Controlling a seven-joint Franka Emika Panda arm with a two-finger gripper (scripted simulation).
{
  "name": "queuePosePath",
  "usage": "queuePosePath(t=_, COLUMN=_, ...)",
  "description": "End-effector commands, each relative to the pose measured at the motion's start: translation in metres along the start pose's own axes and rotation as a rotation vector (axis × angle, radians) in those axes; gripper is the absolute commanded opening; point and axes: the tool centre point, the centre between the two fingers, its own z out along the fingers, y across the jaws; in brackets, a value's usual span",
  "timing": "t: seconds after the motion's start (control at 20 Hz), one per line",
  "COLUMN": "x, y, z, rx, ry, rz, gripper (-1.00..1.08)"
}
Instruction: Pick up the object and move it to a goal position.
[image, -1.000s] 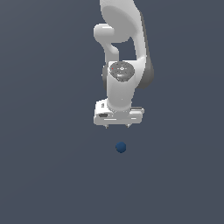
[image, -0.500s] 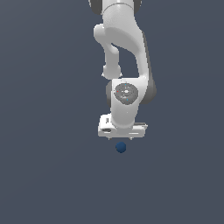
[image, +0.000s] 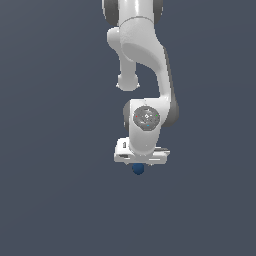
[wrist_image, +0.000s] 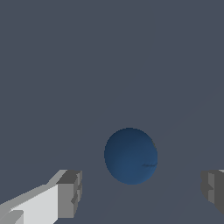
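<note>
Closest to the wrist camera, two grey fingertips (wrist_image: 70, 192) stand wide apart with the blue ball (wrist_image: 131, 155) between them, clear air on both sides of it; the gripper (wrist_image: 142, 192) is released and touches nothing. The ball sits a little nearer to one fingertip than to the other (the second pad barely enters the picture at its edge). Behind the ball lies only the plain dark grey floor (wrist_image: 109, 57).

Compared with half a second ago, the arm (image: 145, 65) has come lower: in the exterior view the white gripper (image: 141, 161) now sits right over the ball (image: 138, 169), hiding its upper part, where before the whole ball showed just under the hand. A second ago it hung well above, with open space between. The ball itself has kept its place on the floor (image: 55, 200).

The exterior view cannot show how the fingers stand, since the hand's body hides them; the wrist view does. In turn, only the exterior view shows the bent arm.
</note>
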Motion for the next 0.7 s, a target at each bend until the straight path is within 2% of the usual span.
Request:
queuePosePath(t=0.0, x=0.0, y=0.0, z=0.0, rx=0.0, ry=0.0, rz=0.0, gripper=1.0)
queuePosePath(t=0.25, x=0.0, y=0.0, z=0.01, rx=0.0, ry=0.0, rz=0.0, gripper=1.0)
queuePosePath(t=0.65, x=0.0, y=0.0, z=0.048, rx=0.0, ry=0.001, rz=0.002, gripper=1.0)
